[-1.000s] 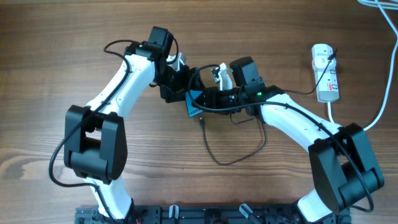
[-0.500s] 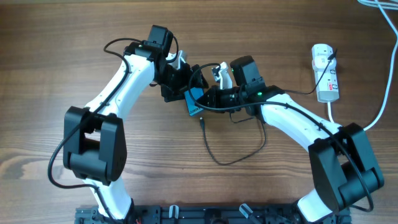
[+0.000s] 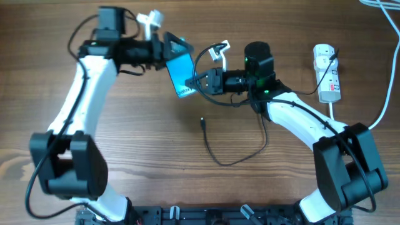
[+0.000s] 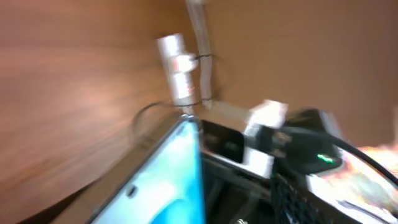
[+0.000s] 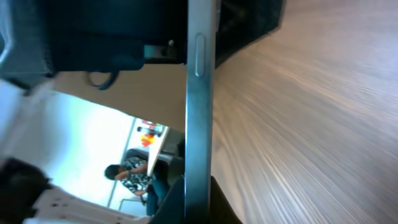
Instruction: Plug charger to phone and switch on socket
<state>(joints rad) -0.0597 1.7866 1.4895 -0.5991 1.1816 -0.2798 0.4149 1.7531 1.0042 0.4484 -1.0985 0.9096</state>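
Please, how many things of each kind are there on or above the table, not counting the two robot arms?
Phone: 1
Charger cable: 1
Power strip with its white cord: 1
Total: 3

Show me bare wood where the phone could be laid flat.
Bare: the wide patch between the left arm and the charger tip; also the strip left of that arm. Crowded: around the phone, where the left pincer and right pincer meet, and by the socket.

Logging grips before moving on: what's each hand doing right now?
Left hand: at the phone, grip cannot be told.
Right hand: closed on the phone.
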